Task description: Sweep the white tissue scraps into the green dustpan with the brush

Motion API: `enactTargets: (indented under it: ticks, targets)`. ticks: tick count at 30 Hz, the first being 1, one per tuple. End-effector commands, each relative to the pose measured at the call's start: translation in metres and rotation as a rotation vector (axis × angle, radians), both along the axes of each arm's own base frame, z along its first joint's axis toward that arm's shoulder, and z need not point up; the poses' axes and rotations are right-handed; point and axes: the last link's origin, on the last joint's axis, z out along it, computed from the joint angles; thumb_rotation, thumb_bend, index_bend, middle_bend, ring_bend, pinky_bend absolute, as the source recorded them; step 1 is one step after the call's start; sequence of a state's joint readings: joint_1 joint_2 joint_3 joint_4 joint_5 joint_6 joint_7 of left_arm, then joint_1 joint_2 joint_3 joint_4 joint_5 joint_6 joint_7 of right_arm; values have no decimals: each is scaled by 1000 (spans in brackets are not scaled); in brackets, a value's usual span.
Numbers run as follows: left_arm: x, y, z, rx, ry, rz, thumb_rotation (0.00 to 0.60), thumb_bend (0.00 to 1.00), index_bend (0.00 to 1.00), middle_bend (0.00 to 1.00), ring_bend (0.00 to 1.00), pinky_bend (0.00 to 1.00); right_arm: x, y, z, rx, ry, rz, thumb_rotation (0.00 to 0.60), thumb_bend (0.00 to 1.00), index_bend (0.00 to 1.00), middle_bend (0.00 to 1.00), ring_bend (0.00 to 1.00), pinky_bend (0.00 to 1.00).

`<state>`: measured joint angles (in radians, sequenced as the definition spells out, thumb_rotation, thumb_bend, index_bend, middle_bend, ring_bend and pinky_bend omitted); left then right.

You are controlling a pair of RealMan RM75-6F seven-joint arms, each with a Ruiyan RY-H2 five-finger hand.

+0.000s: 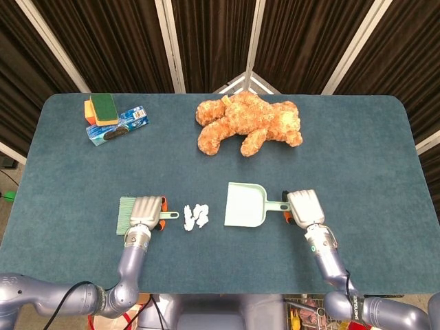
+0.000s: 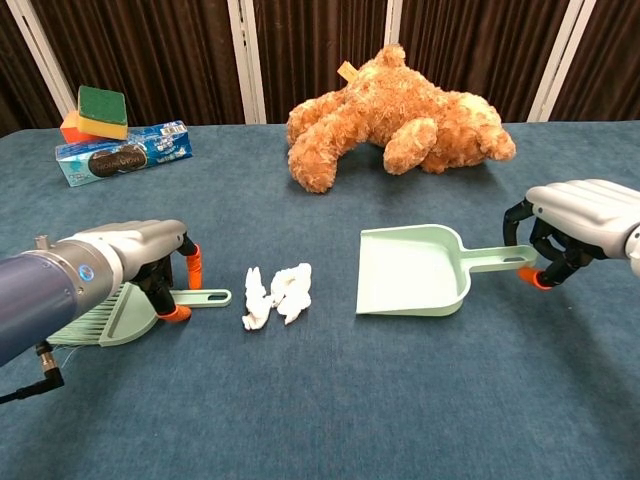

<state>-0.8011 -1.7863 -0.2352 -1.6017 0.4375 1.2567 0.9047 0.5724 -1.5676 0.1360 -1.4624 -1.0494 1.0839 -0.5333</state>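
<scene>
The left hand (image 2: 135,262) sat at lower left over the brush (image 2: 120,308), fingers curled around its handle where it lay on the tabletop (image 1: 69,172). The right hand (image 2: 575,228) at right gripped the dustpan (image 2: 415,270) handle, pan mouth facing left. The scraps (image 2: 275,295) lay between brush and dustpan, just beside the brush handle tip and apart from the pan.

Left hand (image 1: 146,211) over brush (image 1: 126,214); tissue scraps (image 1: 196,216) between brush and dustpan (image 1: 245,205); right hand (image 1: 305,207) at dustpan handle.
</scene>
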Motion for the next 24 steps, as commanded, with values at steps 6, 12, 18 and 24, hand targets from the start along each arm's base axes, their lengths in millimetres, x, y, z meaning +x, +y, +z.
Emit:
enactTargets:
  ticks: [6,12,18,24]
  targets:
    - [-4,-1,-2,-10,13,7,600,445,489,1000,980,1000,-1,1,-1,2,3,-8,600,434,557,844,855,846]
    - [-4,-2,-3,-10,5,7,600,580,676,1000,998,1000,-3,2,-1,2,10,-7,600,437,557,844,855,846]
    - [6,-2,5,28,-102,-6,600,667,771,1000,1000,1000,-1,2,3,-1,18,7,600,440,557,844,856,846]
    - [18,-5,16,40,-183,-40,600,671,776,1000,1000,1000,0,1,12,3,37,37,600,446,557,844,855,846]
